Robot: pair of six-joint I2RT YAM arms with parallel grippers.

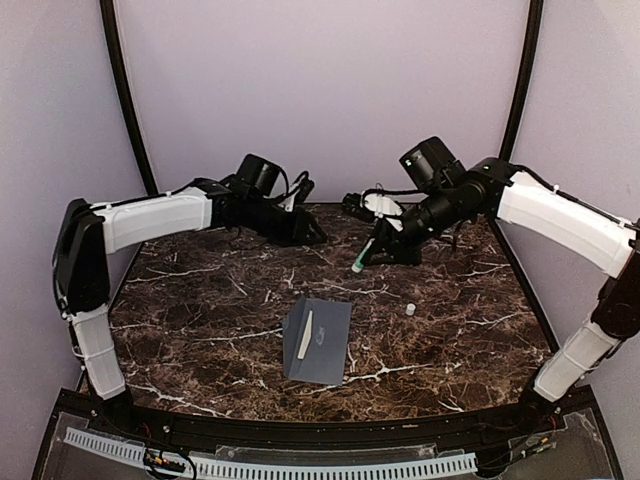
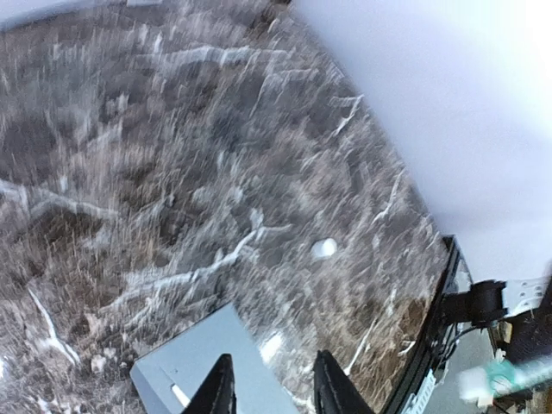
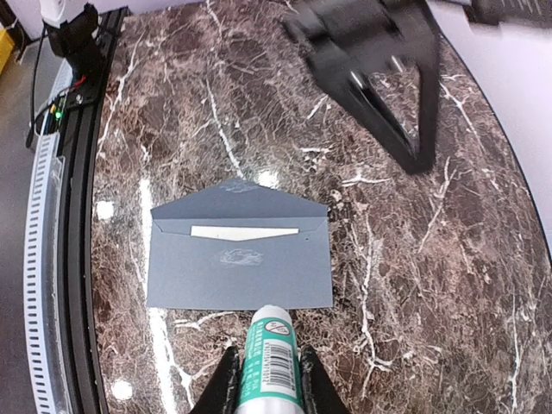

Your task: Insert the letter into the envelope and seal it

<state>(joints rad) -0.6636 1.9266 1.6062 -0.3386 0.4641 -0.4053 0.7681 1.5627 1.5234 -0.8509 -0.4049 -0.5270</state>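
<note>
The grey-blue envelope (image 1: 322, 342) lies flat in the middle of the table with its flap open. Only a cream strip of the letter (image 3: 244, 232) shows in its mouth; the remainder is hidden inside. My right gripper (image 3: 266, 373) hovers at the back right, above the table, shut on a green-and-white glue stick (image 3: 272, 358) whose tip points toward the envelope's edge. At the back left my left gripper (image 1: 316, 237) hangs above the table. In its blurred wrist view the fingers (image 2: 220, 390) stand apart with nothing between them, over a corner of the envelope (image 2: 203, 362).
A small white cap (image 1: 410, 310) sits on the dark marble table (image 1: 200, 300) to the right of the envelope, also visible as the cap (image 2: 323, 248) in the left wrist view. Purple walls close in the back and sides. A black rail (image 1: 300, 432) runs along the near edge.
</note>
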